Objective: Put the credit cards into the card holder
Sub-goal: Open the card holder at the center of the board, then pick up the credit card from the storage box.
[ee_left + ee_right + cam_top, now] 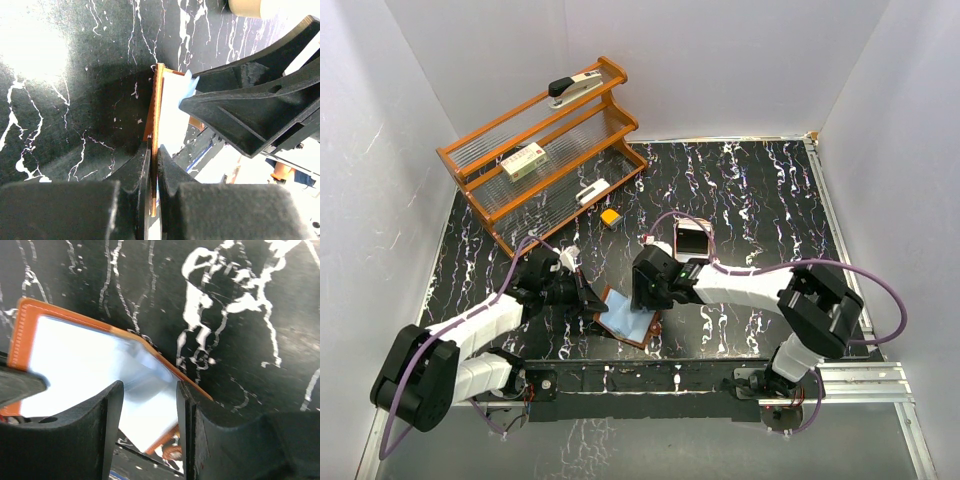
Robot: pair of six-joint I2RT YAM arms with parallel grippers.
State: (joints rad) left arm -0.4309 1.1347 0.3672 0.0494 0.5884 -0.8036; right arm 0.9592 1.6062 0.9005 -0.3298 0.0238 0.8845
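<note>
Left hand [154,155] pressed together, pinching one edge of the card holder [158,95], tipped up on the table [750,200] | my right hand [149,387] half spread, holding nothing right above the card holder's inside | do it well: I hold steady, line card with pocket, push in slowly.

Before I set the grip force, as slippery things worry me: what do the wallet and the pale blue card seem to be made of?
The wallet is likely leather: reddish-brown, matte, with a stitched seam along its rim. The card is probably plastic: pale blue, smooth and glossy, judging by its sheen and thin flat shape.
</note>
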